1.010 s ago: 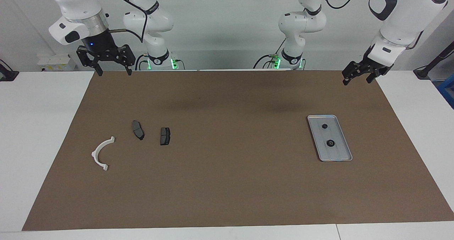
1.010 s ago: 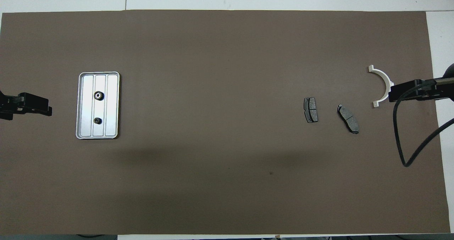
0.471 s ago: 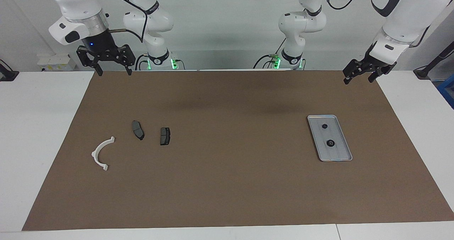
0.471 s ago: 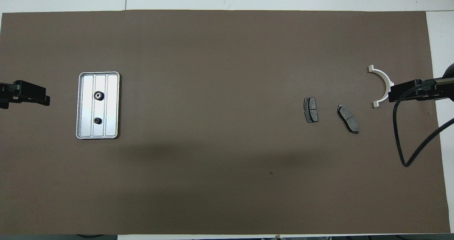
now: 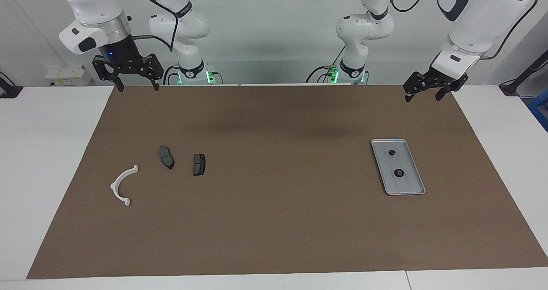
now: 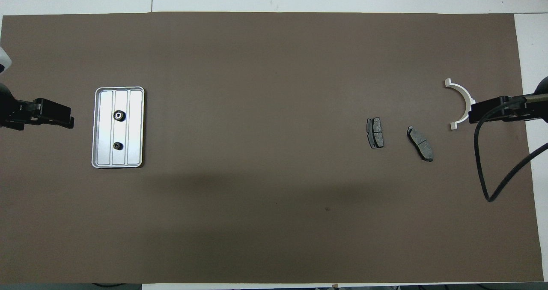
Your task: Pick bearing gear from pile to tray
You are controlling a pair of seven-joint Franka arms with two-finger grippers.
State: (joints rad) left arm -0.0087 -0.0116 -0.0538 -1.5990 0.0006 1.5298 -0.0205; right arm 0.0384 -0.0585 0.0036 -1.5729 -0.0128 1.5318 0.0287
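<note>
A brown paper-like mat point(image 5: 282, 183) covers the white bench point(image 5: 47, 153). Toward the left arm's end lies the tray point(image 5: 409, 186), a flat rectangular silver metal piece with rounded corners, a raised rim and a ribbed floor; two small black round bearing gears sit in it, the larger gear point(image 5: 398, 173) farther from the robots than the smaller gear point(image 5: 391, 152). Toward the right arm's end lie a white arc-shaped plastic piece point(image 5: 121, 184) and two dark grey brake pads point(image 5: 166, 156) point(image 5: 199, 164), well apart from the tray. The left end effector point(image 5: 421, 95) hangs in the air over the mat's left side, upright, fingers spread and empty. The right end effector point(image 5: 136, 85) hangs upright over the mat's right side, fingers wide apart, holding nothing.
</note>
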